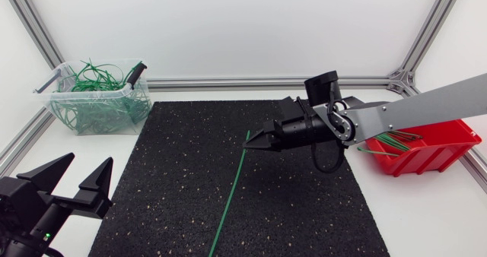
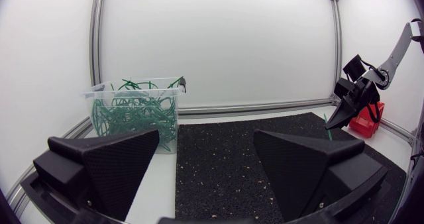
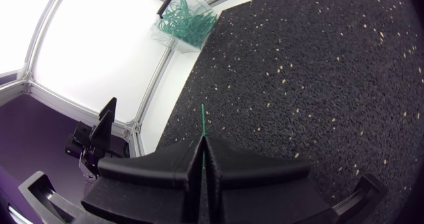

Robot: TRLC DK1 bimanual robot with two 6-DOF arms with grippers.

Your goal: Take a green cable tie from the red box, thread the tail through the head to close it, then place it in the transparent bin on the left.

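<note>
Right arm (image 1: 426,105) spanned in from the right edge, crossing above the red box (image 1: 437,154) and partly covering its opening. Its gripper (image 1: 251,142) hung over mid mat, pinched on a green tie (image 1: 228,200). The tie ran down to the near edge of the mat (image 1: 167,181), a thin bar splitting left from right. Left of it was open mat up to the clear bin (image 1: 99,109), far left. The bin's top was open and heaped with ties, with a black handle (image 1: 137,74) at its right rim. Left gripper (image 1: 91,160) sat near left, fingers apart.
</note>
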